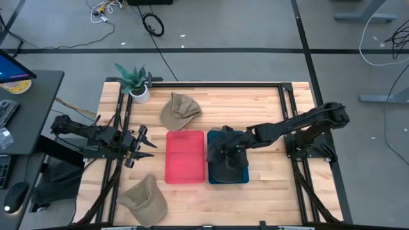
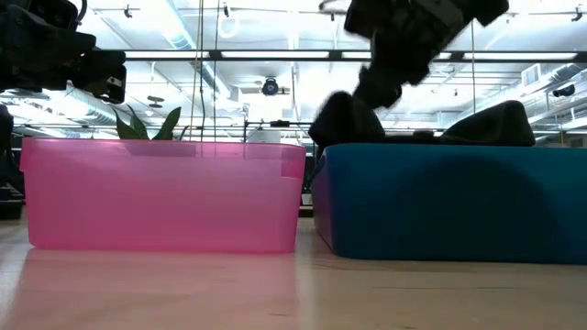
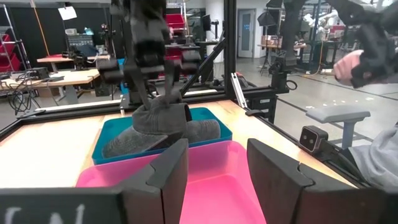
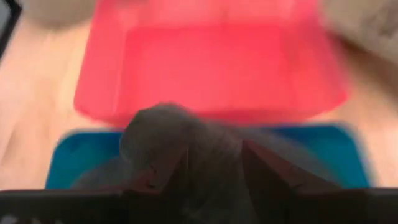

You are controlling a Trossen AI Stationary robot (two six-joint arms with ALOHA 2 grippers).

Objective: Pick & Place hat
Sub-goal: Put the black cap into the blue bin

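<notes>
dark hat down in the blue bin, right pincer loosening above it

nearest the table's front edge, on bare wood: a tan cap point(image 1: 143, 199), lying loose and well apart from either arm, apparently waiting its turn.

next back, side by side and touching: a pink bin point(image 1: 185, 156), holding nothing visible, and a blue bin point(image 1: 245, 181). inside the blue one, a dark grey hat point(image 3: 160, 124), crown bunched upward and poking above the rim in the low view, brim end slumped toward the bin's near side. probably lumpy like that because it was lowered crown-first by a pinch on the fabric rather than laid flat.

directly over that hat: right gripper point(image 1: 220, 151), arm stretched in from the right edge of the table. fingers partway apart, with the crown just under them; cannot tell for sure whether any fabric is pinched between them, though the loose slump of the hat suggests a release under way, not a firm grip.

off to the left side: left gripper point(image 1: 146, 145), parked beside the pink bin and aimed across both bins. fingers point(image 3: 171, 171) spread apart around nothing, seemingly kept clear so the right arm has the bins to itself.

farther back: a second tan cap point(image 1: 179, 110) just behind the pink bin, and a small potted plant point(image 1: 136, 83) at the back left corner, out of the working lane.

beyond the table: a person's hand point(image 3: 348, 65) and sleeve at the side, away from the arms.
</notes>
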